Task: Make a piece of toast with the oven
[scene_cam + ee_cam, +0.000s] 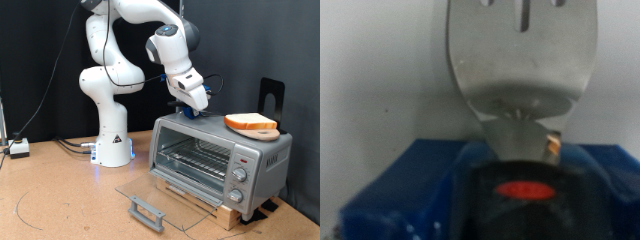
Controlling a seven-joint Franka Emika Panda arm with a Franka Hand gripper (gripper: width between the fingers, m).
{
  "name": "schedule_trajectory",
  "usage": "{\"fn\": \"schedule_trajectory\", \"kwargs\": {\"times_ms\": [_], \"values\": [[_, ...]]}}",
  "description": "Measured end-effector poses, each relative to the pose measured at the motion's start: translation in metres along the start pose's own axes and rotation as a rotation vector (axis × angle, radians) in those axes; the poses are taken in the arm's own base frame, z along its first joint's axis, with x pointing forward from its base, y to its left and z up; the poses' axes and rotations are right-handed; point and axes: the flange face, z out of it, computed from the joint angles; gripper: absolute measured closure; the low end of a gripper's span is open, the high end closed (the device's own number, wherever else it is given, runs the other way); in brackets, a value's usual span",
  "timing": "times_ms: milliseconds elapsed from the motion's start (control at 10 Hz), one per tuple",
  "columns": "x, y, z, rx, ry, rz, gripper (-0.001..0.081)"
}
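Note:
The silver-grey oven (pixel 262 155) stands at the exterior view's right, its glass door (pixel 160 192) folded down flat and its wire rack (pixel 195 157) empty. The piece of toast (pixel 250 123) lies on the oven's roof, towards the right. My gripper (pixel 193 106) hangs just above the left part of the roof, a short way left of the toast. In the wrist view my blue fingers (pixel 405 190) are shut on the black handle of a metal spatula (pixel 520 55), whose slotted blade points away over a pale grey surface. The toast does not show clearly in the wrist view.
The oven sits on a wooden base (pixel 215 208) on the brown table. Its knobs (pixel 238 176) are on the right panel. A black stand (pixel 272 92) rises behind the oven. The arm's white base (pixel 112 140) and a small white box (pixel 18 148) with cables are at the left.

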Motion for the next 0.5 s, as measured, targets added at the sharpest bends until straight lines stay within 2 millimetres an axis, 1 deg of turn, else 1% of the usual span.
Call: {"fn": "schedule_trajectory", "kwargs": {"times_ms": [300,500], "values": [[0.001,0.002,-0.003,0.011,0.019,-0.007,0.0395],[0.001,0.007,-0.012,0.026,0.066,-0.014,0.0392]]}}
